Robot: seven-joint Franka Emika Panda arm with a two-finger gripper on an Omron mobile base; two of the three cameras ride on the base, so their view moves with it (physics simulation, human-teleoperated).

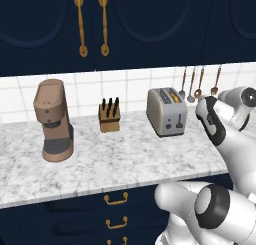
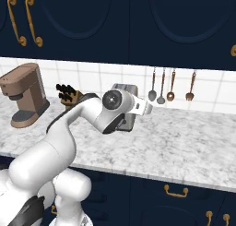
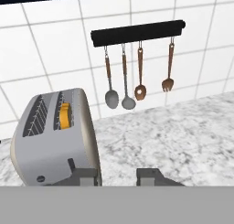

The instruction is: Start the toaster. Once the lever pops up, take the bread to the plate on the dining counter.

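Arm raised from base, elbow bent high, forearm stretched forward and level above the tabletop (image 1: 125, 159). Wrist joint showing as a round dark-centred disc in the right base view. Hand (image 3: 118, 176) pointing roughly horizontal, held off the tabletop. Fingertips (image 3: 84, 176) dark grey, standing apart with a clear gap between them; nothing in the gap. Left fingertip overlapping the lower edge of the toaster (image 3: 55, 141) in the hand view; contact cannot be told. In the left base view, forearm just right of the toaster.
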